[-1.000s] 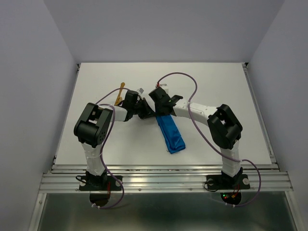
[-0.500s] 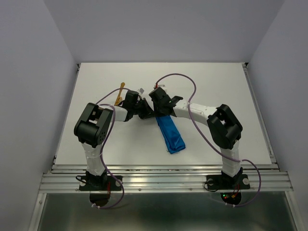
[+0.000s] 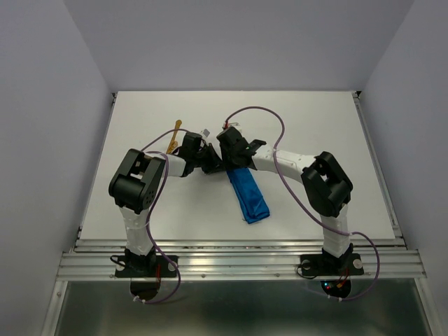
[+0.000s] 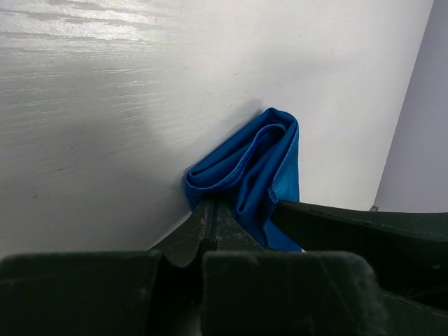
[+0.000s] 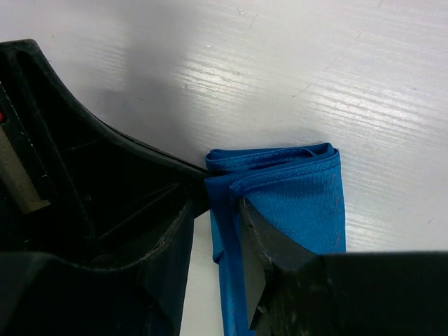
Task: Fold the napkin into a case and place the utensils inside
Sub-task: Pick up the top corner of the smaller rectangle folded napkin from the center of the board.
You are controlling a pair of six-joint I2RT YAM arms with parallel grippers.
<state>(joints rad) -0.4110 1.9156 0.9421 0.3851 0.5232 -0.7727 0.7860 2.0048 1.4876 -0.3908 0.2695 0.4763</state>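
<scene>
Blue case [image 3: 248, 194] lies mid-counter [image 3: 315, 126]; folding looks done. At its far end, left gripper [image 4: 210, 217] is pressed together, apparently pinching a corner; right gripper [image 5: 217, 210] spread around a layer. Golden utensil [image 3: 175, 136] waits nearby. Next: hold mouth open, fetch utensil.

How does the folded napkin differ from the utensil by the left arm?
The napkin is bright blue, the utensil golden-orange. The napkin is a broad folded cloth strip, the utensil thin. The napkin lies mid-table, the utensil further left, partly hidden by the left arm. Both rest on the table.
</scene>
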